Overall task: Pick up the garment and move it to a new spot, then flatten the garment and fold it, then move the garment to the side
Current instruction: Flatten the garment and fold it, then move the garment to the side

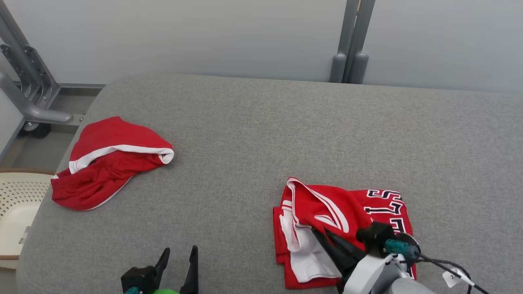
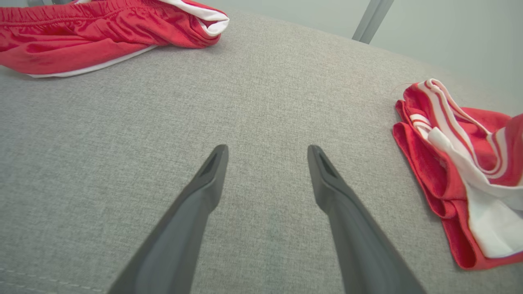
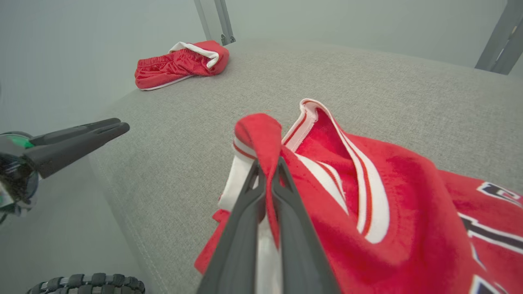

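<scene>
The garment is a red jersey with white trim and black-and-white lettering, lying crumpled at the near right of the grey padded table. My right gripper is shut on a red fold at its left edge; in the right wrist view the fingers pinch that fold, which is lifted slightly above the rest of the garment. My left gripper hovers open over bare fabric at the near edge, its fingers spread with nothing between them. The garment lies to its right.
Another red piece with a white band, shorts-like, lies bunched at the table's left edge. A pale perforated basket stands beside the table on the left, behind it a grey metal frame. A grey post rises behind the far edge.
</scene>
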Tool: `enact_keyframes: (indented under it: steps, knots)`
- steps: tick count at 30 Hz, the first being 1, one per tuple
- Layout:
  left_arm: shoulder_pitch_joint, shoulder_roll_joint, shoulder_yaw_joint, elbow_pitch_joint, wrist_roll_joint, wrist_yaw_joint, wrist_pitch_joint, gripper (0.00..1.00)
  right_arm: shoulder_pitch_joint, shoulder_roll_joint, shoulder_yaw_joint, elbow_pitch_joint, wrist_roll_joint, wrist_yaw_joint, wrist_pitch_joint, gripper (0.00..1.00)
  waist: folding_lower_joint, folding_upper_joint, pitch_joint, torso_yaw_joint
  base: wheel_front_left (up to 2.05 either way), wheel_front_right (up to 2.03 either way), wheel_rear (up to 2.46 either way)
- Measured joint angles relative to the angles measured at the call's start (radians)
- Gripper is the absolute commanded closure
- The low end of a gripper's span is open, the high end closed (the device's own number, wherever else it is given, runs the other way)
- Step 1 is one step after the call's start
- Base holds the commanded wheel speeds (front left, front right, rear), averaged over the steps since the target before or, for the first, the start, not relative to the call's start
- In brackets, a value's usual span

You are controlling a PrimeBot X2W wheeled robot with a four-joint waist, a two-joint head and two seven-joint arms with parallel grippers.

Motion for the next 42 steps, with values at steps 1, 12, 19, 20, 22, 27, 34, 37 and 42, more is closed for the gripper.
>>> enact_keyframes:
  steps: [1,12,19,20,22,27,34,37,42]
  knots:
    - [0.0,0.0,0.002,0.002,0.0,-0.001,0.0,0.0,0.003,-0.007,0.02,-0.01,0.009,0.0,-0.002,1.0,0.0,0.0,-0.002,0.0,0.0,0.0,0.0]
    - [0.002,0.0,0.023,0.009,0.009,-0.011,0.0,0.0,0.023,-0.03,0.212,0.006,0.144,0.0,-0.026,0.0,0.0,0.0,-0.02,-0.014,0.0,0.0,0.0]
    - [0.016,0.0,0.032,0.007,0.021,-0.012,0.0,0.0,0.011,-0.052,-0.044,0.052,0.141,0.0,-0.048,0.0,0.0,0.0,-0.026,-0.033,0.0,0.0,0.0]
    - [0.016,0.0,0.03,0.004,0.023,-0.012,0.0,0.0,0.014,-0.052,-0.094,0.073,0.118,0.0,-0.049,0.0,0.0,0.0,-0.026,-0.036,0.0,0.0,0.0]
    - [0.016,0.0,0.024,-0.001,0.034,-0.012,0.0,0.0,0.026,-0.05,-0.179,0.124,0.067,0.0,-0.049,0.0,0.0,0.0,-0.023,-0.038,0.0,0.0,0.0]
    - [0.015,0.0,0.012,-0.012,0.039,-0.014,0.0,0.0,0.047,-0.003,-0.312,0.221,0.012,0.0,-0.049,0.0,0.0,0.0,-0.011,-0.032,0.0,0.0,0.0]
    - [0.005,0.0,0.007,-0.016,0.036,-0.013,0.0,0.0,0.046,0.037,-0.416,0.301,-0.04,0.0,-0.049,0.0,0.0,0.0,0.016,-0.011,0.0,0.0,0.0]
    - [-0.001,0.0,0.008,-0.019,0.036,-0.013,0.0,0.0,0.041,0.062,-0.435,0.337,-0.045,0.0,-0.049,0.0,0.0,0.0,0.029,-0.002,0.0,0.0,0.0]
    - [-0.003,0.0,0.01,-0.018,0.04,-0.014,0.0,0.0,0.021,0.089,-0.413,0.4,-0.011,0.0,-0.053,0.0,0.0,0.0,0.041,0.009,0.0,0.0,0.0]
